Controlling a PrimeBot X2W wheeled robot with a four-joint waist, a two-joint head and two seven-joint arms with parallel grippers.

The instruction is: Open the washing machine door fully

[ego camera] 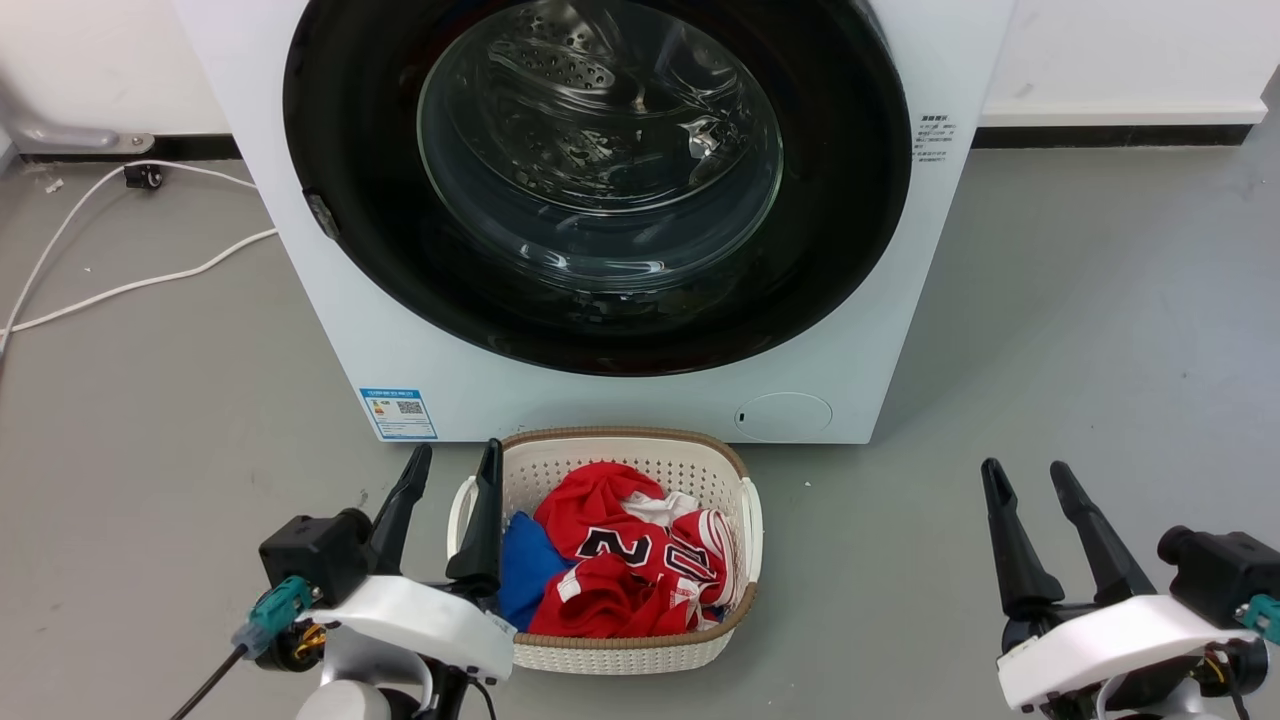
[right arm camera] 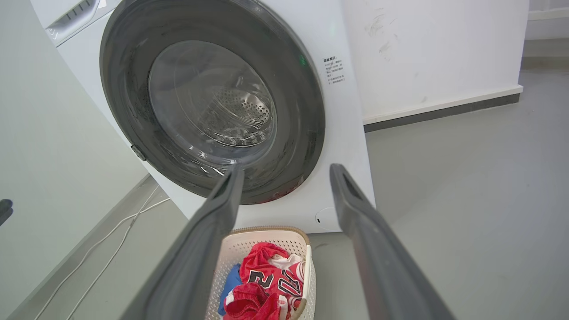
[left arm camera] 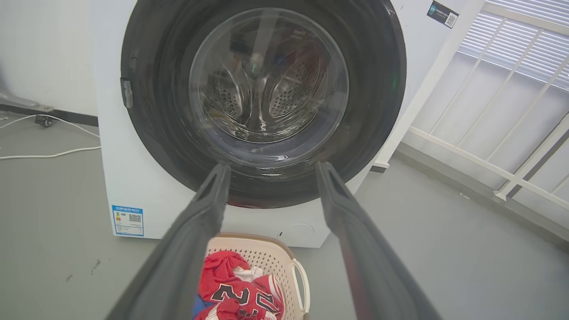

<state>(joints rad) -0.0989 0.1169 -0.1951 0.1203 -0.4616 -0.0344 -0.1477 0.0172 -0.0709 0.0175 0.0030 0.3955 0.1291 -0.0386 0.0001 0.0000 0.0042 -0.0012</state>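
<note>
Door (ego camera: 330, 150) shut, nothing begun; left claw (ego camera: 456, 450) and right claw (ego camera: 1024, 467) spread, empty; next, probably hook the catch (ego camera: 320, 215) on its left edge

My right tool (right arm camera: 286, 171) has its two dark fingers spread wide, framing the washing machine door (right arm camera: 209, 98), which sits closed against the white front. Below the door stands a cream basket (right arm camera: 266, 232) holding a red jersey (right arm camera: 271, 278) and blue cloth (right arm camera: 231, 284). A white cable (right arm camera: 133, 218) lies on the floor to the door's lower left.
</note>
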